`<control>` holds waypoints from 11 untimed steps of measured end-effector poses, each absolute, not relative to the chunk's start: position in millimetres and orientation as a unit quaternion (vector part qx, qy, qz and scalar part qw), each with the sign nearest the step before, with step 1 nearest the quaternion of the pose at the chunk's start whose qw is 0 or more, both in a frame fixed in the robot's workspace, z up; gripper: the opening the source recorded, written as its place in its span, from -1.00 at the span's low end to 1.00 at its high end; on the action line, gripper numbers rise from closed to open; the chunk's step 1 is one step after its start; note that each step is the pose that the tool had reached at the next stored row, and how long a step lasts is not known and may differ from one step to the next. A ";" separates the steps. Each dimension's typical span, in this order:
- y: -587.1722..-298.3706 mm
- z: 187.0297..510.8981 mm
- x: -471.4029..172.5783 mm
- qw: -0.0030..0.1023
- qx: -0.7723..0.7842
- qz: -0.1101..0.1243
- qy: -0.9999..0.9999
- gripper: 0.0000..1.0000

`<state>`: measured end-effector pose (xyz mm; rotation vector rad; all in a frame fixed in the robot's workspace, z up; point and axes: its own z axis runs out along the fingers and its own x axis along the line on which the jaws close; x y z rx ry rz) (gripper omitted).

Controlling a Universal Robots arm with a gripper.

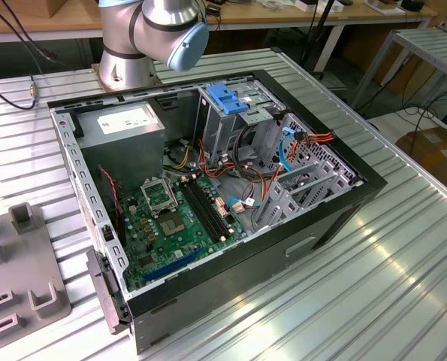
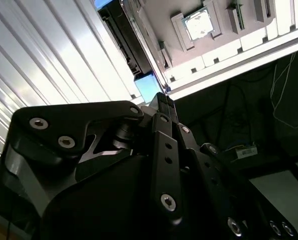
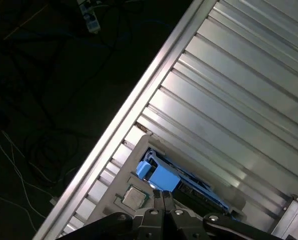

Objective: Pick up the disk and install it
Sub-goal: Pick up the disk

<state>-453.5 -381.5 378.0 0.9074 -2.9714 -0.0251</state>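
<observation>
First wrist view, looking down past the pincer [image 3: 164, 196]: its two black fingertips stand pressed together with nothing between them, and the second wrist view shows the pincer [image 2: 164, 100] the same way. Just beyond the tips lies the disk [image 3: 163, 176], with its blue bracket end nearest the pincer and its dark body running away from it. It rests in a grey holder [image 3: 111, 186] on the ribbed aluminium surface [image 3: 239, 90], close to that surface's edge. A small processor chip [image 3: 133, 198] sits in the same holder, just beside the pincer tips on the side away from the disk's body. The pincer looks near the disk but apart from it, though I cannot tell for sure whether the tips brush the bracket.

In the exterior view, the arm [image 1: 163, 30] rises behind the open computer case [image 1: 231, 278]. The case's metal drive cage [image 1: 215, 131] carries a blue handle [image 1: 225, 98].

As I judge it, the job has barely begun. The disk is not yet gripped or lifted, and it sits in its holder outside the case. The whole pick, the carry to the case and the fitting are left to do.
</observation>
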 end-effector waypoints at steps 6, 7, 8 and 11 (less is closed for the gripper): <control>-381.5 378.0 -453.5 0.018 0.317 -0.008 -0.948 -0.80; -381.5 378.1 -453.5 0.018 0.322 -0.008 -0.947 -0.80; -381.5 378.1 -453.5 0.018 0.324 -0.007 -0.946 -0.80; -381.5 378.1 -453.5 0.018 0.336 -0.007 -0.942 -0.80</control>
